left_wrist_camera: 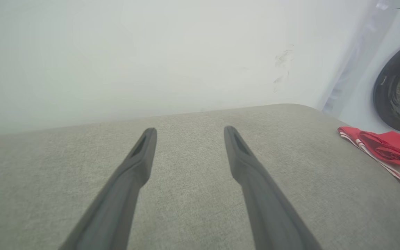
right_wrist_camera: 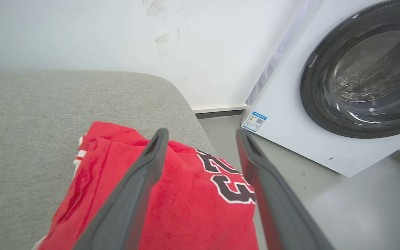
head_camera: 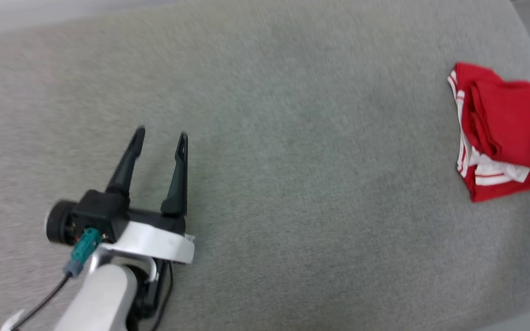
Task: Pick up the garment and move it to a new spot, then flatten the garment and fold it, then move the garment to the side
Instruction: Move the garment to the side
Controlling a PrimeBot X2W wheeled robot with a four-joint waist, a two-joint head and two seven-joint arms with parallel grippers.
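**Right claw.** My right claw (right_wrist_camera: 202, 135) has its two fingers spread apart and grips nothing. In the right wrist view they frame the shirt (right_wrist_camera: 186, 208), which fills the lower centre of the frame. I cannot tell whether the fingertips touch the cloth.

**Shirt.** It lies folded into a compact red bundle, number upward, at the right edge of the grey cushion (head_camera: 292, 161). In the head view this is the far right of the frame.

**Left claw.** My left claw (head_camera: 161, 134), lower left in the head view, is also spread and empty, above bare cushion, well apart from the shirt.

**Step in hand (judged).** The shirt looks placed at the side, so what remains is clearing the right claw.

**Procedure.**
1. Hold the fingers apart.
2. Lift away along the fingers' own line, not sideways. A dragged fingertip could open the fold.
3. Avoid nudging the bundle toward the washing machine (right_wrist_camera: 290, 139), as the cushion's edge is close.
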